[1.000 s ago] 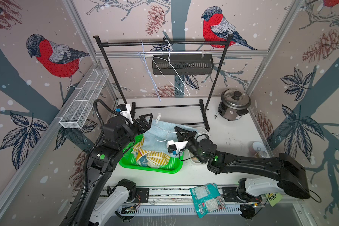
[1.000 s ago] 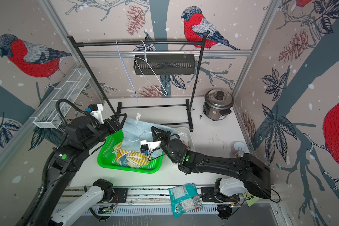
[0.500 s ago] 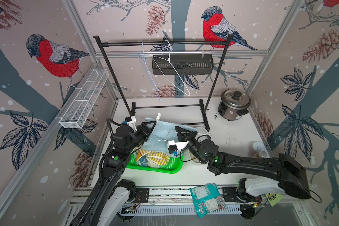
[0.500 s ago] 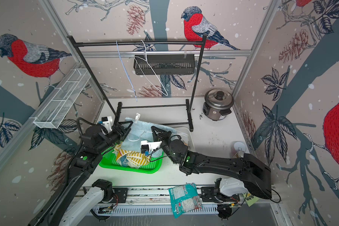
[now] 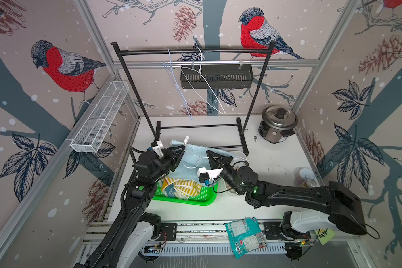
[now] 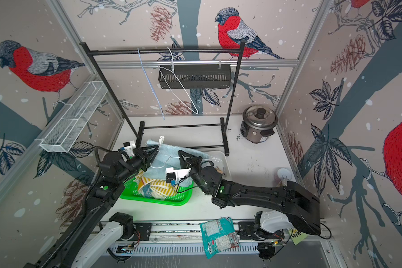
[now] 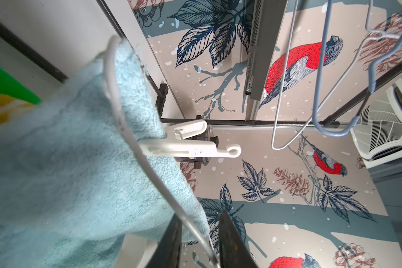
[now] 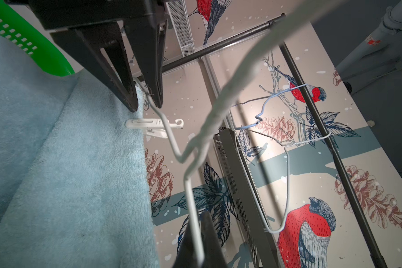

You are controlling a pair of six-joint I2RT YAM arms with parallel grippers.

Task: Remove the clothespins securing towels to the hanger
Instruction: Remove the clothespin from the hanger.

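**Both arms meet at mid-frame**

In both top views the left arm (image 5: 135,197) runs up from the lower left edge to mid-frame, elbow bent, wrist turned rightward. The left gripper (image 5: 182,148) points up and right, jaws narrowly parted (the right wrist view shows a gap on either side of the hanger (image 8: 221,98) wire between them). The right arm (image 5: 299,197) lies low, stretched from the lower right toward centre. The right gripper (image 5: 209,154) points up-left, clamped on the hanger, near the left gripper but apart.
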